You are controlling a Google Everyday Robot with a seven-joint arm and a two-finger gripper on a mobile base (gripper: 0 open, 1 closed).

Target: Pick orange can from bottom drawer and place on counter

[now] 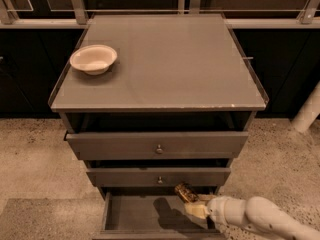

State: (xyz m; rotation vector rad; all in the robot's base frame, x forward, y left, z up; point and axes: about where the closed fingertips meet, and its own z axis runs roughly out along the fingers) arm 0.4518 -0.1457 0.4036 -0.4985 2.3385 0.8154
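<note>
The orange can (185,192) hangs tilted just over the right part of the open bottom drawer (132,215), below the middle drawer's front. My gripper (190,201) reaches in from the lower right on a white arm and is shut on the can's lower end. The can throws a dark shadow on the drawer floor to its left. The grey counter (170,59) spreads out above the three drawers.
A cream bowl (93,59) stands at the counter's left side. The top drawer (158,145) and middle drawer (159,176) stick out a little, each with a small knob. A white post (307,111) stands on the speckled floor at the right.
</note>
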